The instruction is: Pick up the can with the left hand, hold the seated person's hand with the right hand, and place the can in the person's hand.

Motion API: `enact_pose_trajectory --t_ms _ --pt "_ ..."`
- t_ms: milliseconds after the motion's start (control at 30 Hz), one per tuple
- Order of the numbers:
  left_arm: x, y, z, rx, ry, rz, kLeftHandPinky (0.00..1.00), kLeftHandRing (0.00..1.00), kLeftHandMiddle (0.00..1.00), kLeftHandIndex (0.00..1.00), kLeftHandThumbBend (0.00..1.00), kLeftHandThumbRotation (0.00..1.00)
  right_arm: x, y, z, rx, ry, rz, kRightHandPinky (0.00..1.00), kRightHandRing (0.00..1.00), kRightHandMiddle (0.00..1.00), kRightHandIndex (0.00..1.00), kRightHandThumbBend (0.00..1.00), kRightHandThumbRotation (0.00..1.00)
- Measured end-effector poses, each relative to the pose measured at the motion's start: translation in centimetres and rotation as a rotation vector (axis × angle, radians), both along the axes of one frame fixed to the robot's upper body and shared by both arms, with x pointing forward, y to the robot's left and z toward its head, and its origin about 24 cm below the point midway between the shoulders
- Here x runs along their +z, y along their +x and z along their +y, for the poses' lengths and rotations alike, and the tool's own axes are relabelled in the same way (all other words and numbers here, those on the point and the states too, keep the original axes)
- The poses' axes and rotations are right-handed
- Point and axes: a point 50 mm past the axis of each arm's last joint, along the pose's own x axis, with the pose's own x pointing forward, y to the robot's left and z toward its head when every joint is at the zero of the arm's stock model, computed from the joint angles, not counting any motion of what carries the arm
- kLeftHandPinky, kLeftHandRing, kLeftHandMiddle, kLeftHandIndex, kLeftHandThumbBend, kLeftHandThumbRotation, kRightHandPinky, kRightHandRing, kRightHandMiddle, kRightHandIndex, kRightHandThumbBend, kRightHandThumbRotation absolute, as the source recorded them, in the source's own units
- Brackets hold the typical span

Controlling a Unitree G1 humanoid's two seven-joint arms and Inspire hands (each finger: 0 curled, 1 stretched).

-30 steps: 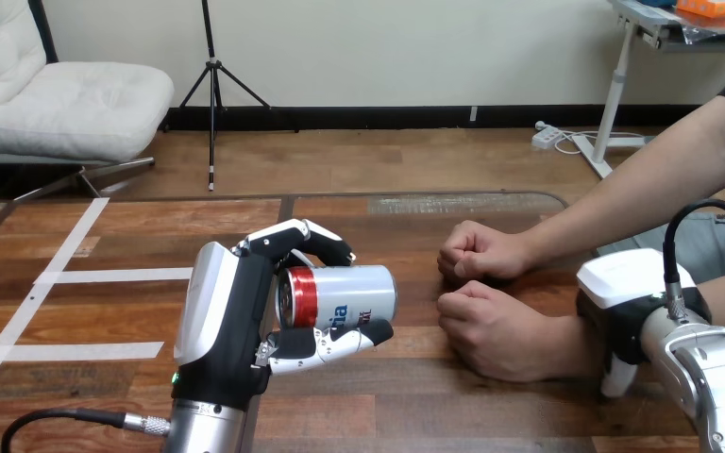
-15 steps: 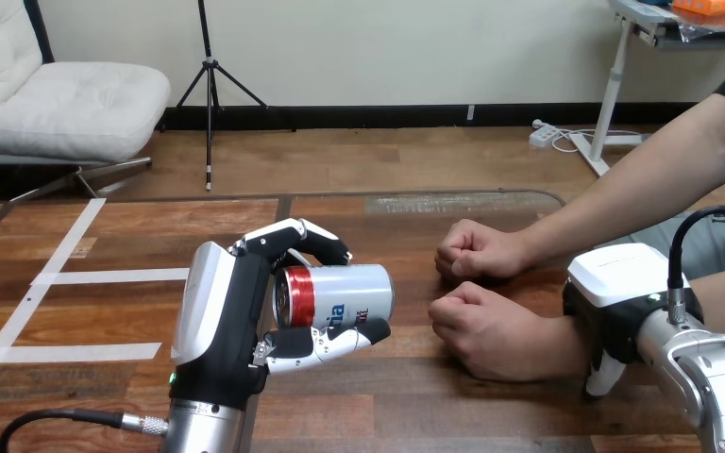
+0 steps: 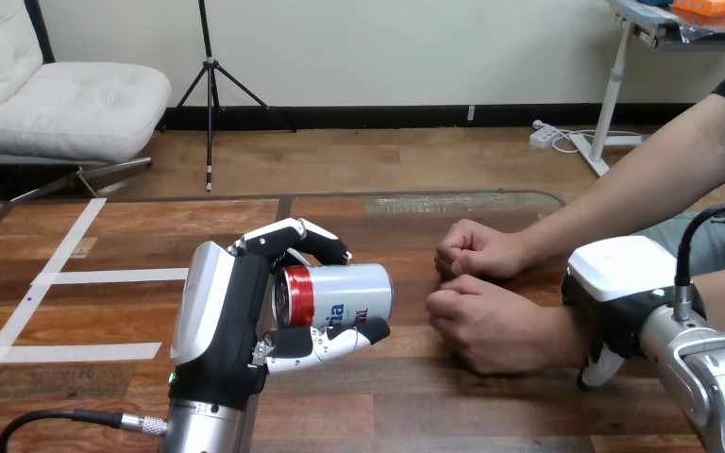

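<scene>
My left hand [image 3: 231, 321] clasps the can [image 3: 349, 294] mid-body, which I judge slick, thin, dentable; right hand [image 3: 618, 281] at the person's wrist [image 3: 563, 333], hold unclear.

— What's behind the table on your feed?
— I see a pale wall [image 3: 387, 47] with a black baseboard [image 3: 387, 117], then wooden floor [image 3: 387, 160]. A white cushioned chair [image 3: 66, 104] sits far left, with a black tripod [image 3: 210, 85] just beside it.
— And on the right?
— A white desk leg [image 3: 614, 94], with a power strip [image 3: 543, 135] near its foot (cable trailing). The wooden table [image 3: 415, 406] carries white tape strips [image 3: 113, 276] at its left.
</scene>
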Motion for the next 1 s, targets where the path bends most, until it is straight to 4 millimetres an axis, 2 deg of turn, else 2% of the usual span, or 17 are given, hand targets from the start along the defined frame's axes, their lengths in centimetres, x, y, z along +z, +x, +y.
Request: enact_pose_trajectory --t_ms 400,700,1000 --pt "0.0 0.0 0.0 0.000 0.002 -0.001 0.30 0.36 0.41 0.44 0.71 0.00 0.5 -0.1 0.0 0.003 0.038 -0.035 0.19 0.30 0.41 0.50 0.67 0.00" --pt "0.0 0.0 0.0 0.001 0.004 -0.001 0.30 0.36 0.41 0.44 0.72 0.00 1.0 -0.1 0.0 0.006 0.061 -0.065 0.20 0.31 0.40 0.51 0.73 0.00" --pt "0.0 0.0 0.0 0.002 0.004 -0.001 0.30 0.36 0.41 0.44 0.72 0.00 1.6 -0.1 0.0 0.008 0.080 -0.091 0.17 0.26 0.35 0.45 0.73 0.00"
